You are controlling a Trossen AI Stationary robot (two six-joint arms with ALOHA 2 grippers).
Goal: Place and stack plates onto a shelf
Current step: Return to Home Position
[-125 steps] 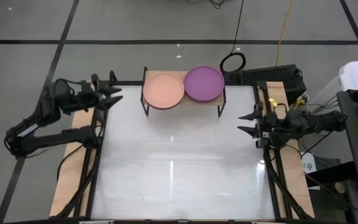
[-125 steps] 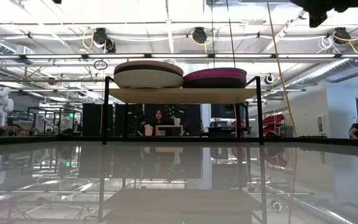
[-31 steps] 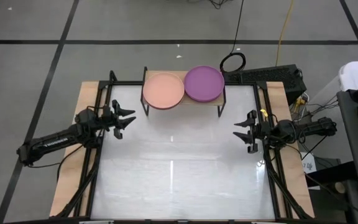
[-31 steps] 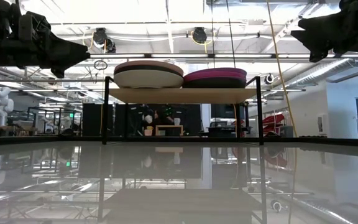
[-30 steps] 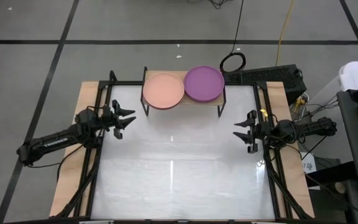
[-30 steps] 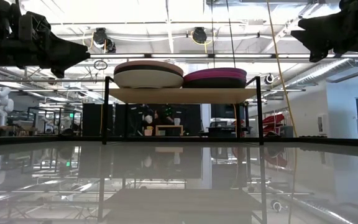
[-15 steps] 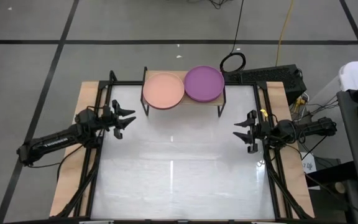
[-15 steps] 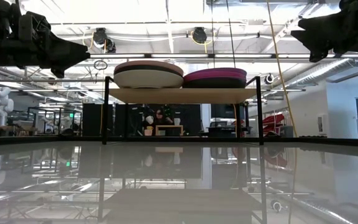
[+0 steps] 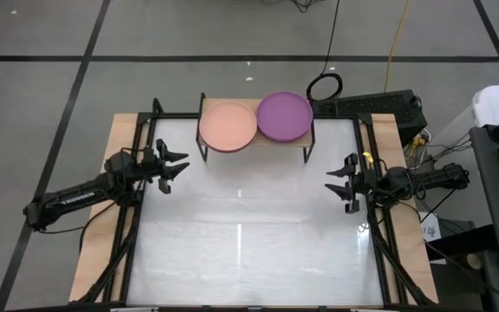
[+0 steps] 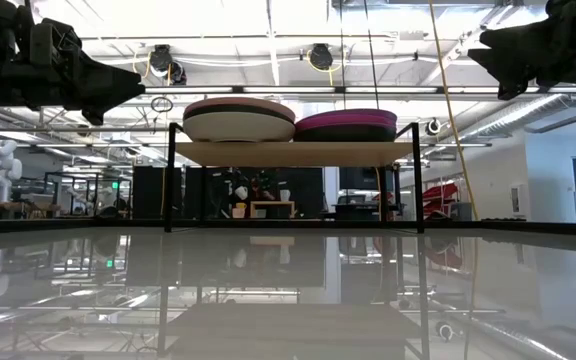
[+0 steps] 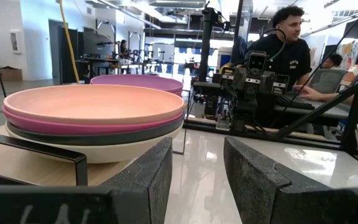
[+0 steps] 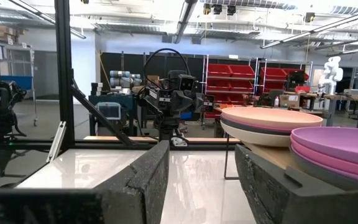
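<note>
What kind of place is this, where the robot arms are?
Most likely a robotics lab or workshop, not a home. Racks of red storage bins stand in the background, a white robot stands farther off, and a person works nearby.

The shelf (image 10: 293, 153) stands at the desk's (image 9: 249, 234) far edge, upper centre of the high view. It bears the left plate stack (image 9: 228, 126) and the right plate stack (image 9: 284, 116), side by side. The left gripper (image 9: 173, 165) hangs mid-left and the right gripper (image 9: 338, 184) mid-right.
</note>
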